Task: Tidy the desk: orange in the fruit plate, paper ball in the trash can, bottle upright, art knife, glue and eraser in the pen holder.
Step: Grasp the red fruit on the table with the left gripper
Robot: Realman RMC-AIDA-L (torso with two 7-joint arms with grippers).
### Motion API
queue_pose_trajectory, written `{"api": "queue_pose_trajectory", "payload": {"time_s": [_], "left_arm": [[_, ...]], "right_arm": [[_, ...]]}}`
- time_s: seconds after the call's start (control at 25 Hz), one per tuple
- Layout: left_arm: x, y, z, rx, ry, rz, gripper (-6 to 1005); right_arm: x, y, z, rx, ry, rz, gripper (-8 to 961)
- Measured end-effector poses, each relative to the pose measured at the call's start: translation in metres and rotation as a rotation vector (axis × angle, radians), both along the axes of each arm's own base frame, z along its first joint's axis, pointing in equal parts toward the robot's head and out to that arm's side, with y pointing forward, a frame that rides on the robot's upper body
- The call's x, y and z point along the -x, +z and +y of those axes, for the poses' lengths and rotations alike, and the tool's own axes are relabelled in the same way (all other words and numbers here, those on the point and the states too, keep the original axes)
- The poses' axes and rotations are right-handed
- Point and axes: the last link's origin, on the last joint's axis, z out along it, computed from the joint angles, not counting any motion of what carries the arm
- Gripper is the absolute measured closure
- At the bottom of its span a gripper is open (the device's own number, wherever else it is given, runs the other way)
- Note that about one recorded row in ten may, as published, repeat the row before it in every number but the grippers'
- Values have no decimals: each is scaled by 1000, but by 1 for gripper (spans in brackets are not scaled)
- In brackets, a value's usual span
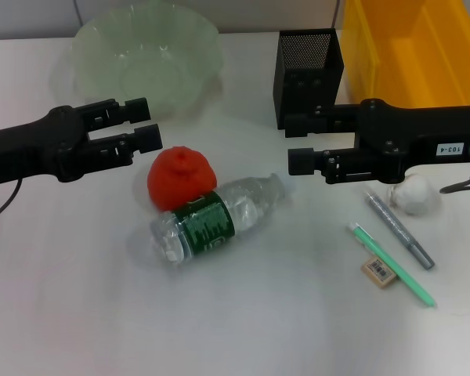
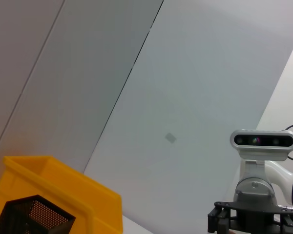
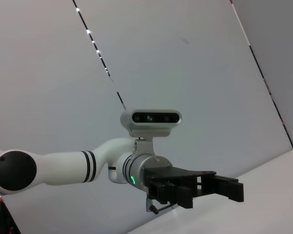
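My left hand (image 1: pixel 149 125) hangs spread open over the desk (image 1: pixel 63 298), with the orange (image 1: pixel 182 178) just below and in front of its tips. The orange is touching the bottle (image 1: pixel 219 218), which lies on its side. The fruit plate (image 1: pixel 147 52) sits just behind. My right hand (image 1: pixel 298 141) is open too, by the pen holder (image 1: pixel 308 74), farther from the orange. I think my left hand should take it.

White table (image 1: pixel 78 313), orange (image 1: pixel 182 178), lying bottle (image 1: pixel 219 218), paper ball (image 1: pixel 417 194), eraser (image 1: pixel 378 270), pen holder (image 1: pixel 308 74)
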Motion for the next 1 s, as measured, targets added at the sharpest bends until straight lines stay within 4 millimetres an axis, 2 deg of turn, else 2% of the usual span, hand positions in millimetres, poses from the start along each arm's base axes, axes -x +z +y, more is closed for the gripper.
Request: {"api": "queue_pose_trajectory", "payload": {"time_s": [0.52, 0.72, 0.8, 0.84, 1.0], "left_arm": [[1, 0, 2, -7, 10, 12, 271], [12, -12, 13, -29, 84, 107, 272], [16, -23, 18, -25, 105, 186, 272], [16, -23, 18, -25, 105, 186, 273], [21, -45, 25, -41, 84, 314, 273]], "right_arm": [[-3, 1, -1, -11, -15, 16, 239], [-20, 17, 5, -146, -123, 90, 239], [-35, 26, 7, -259, -198, 143, 239], [-35, 26, 7, -259, -198, 143, 239], [-54, 34, 2, -361, -273, 234, 240]]}}
